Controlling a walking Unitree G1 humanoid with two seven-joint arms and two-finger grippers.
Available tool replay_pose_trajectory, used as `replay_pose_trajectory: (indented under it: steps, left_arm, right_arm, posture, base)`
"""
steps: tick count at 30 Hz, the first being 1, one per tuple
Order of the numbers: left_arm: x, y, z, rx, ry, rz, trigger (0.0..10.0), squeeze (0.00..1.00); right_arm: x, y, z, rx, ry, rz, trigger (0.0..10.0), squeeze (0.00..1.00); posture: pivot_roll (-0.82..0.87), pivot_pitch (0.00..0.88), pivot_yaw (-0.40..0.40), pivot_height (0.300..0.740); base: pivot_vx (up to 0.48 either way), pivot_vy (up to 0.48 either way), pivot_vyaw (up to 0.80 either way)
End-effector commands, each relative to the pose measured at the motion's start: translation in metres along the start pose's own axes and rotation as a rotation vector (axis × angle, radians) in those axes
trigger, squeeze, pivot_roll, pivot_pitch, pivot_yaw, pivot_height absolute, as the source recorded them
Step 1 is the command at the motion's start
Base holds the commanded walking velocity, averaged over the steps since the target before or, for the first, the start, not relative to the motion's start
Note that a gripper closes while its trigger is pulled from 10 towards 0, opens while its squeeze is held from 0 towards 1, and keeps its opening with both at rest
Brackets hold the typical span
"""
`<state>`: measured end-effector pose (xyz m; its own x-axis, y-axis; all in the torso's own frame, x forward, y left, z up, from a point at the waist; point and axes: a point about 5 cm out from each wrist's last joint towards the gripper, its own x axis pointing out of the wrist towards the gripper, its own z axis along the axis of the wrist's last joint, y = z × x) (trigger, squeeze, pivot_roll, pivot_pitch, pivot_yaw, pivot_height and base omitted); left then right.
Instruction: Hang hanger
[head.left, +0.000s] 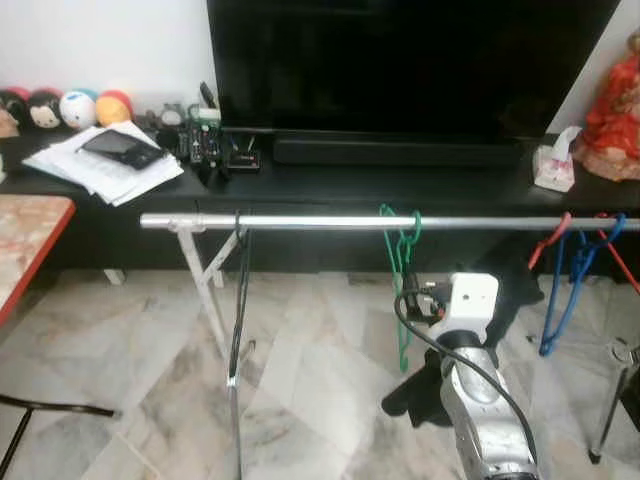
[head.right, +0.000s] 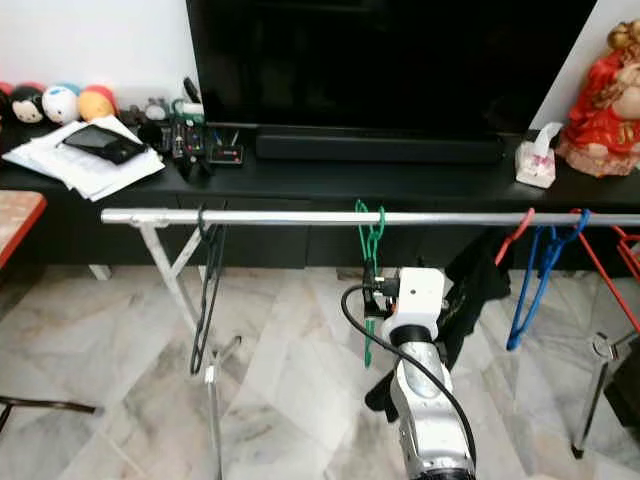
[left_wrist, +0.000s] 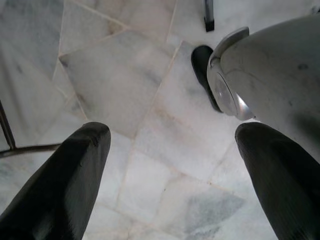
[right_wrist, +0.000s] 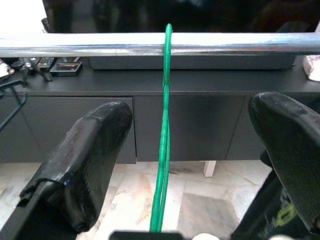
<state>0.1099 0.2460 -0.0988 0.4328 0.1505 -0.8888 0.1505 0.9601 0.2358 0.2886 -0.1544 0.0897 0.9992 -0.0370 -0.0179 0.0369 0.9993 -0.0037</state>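
No legible text, label, brand or number on anything here.

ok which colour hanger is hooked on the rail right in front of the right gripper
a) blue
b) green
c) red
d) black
b: the green hanger hangs from the silver rail between the two open fingers of the right gripper, while the black hanger hangs further to the left and the blue hanger and red hanger hang further to the right.
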Motion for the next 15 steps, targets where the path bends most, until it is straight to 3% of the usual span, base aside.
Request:
replay_pose_trajectory:
  steps: [1, 15]
  left_arm:
    - [-0.0007, -0.0028, -0.0046, 0.004, 0.012, -0.014, 10.0, 0.00]
    - [0.0003, -0.0069, -0.0008, -0.008, 0.004, -0.015, 10.0, 0.00]
  right_arm:
    - [-0.0002, -0.0056, -0.0021, -0.014, 0.008, -0.011, 10.0, 0.00]
    - [0.0031, -0.0037, -0.0025, -0.019, 0.015, -0.003, 10.0, 0.00]
  posture:
    - [-0.02, 0.000, -0.061, 0.740]
    - [-0.02, 0.000, -0.068, 0.740]
  base:
    - [-0.356, 0.000, 0.00]
    - [-0.352, 0.000, 0.00]
